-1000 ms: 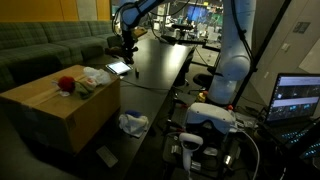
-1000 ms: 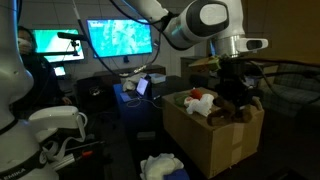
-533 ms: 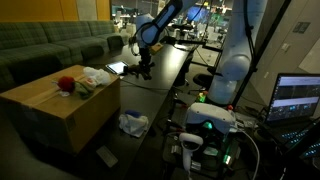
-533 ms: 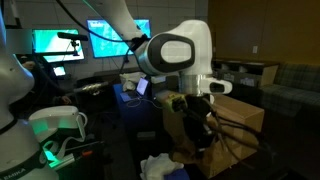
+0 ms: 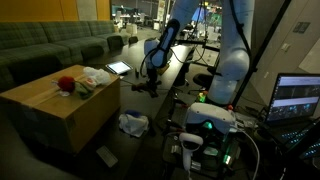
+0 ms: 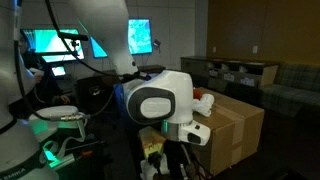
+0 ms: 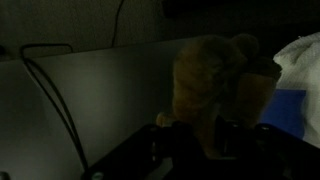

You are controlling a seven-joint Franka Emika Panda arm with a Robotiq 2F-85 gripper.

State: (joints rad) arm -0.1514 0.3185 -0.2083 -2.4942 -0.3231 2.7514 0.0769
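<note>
I am working beside the long black table (image 5: 172,70), hanging my arm low over its near edge, at the corner that faces the cardboard box (image 5: 55,110). The box is standing on the table just beside that corner. On its top, toward the edge nearest me, a crumpled white cloth (image 5: 96,76) is lying, with a small red thing (image 5: 67,84) close to it. A tablet (image 5: 118,68) is resting at the table's edge behind the box, and a white cloth (image 5: 133,123) is lying on the table below the box's near corner.

I am holding a small brown plush toy (image 7: 210,75) in my gripper (image 5: 150,86). My fingers are drawn most of the way together, pinching it, and it is standing up between them, down at the table, clear of the box. The wrist view is dark, so I cannot tell which part of the toy I am pinching.

I am judging it to be light, soft and fuzzy: it is likely giving under my fingers rather than resisting, and unlikely to break. A pinch across the thick middle should be gripping better than one on a thin limb, which could be slipping or stretching.
</note>
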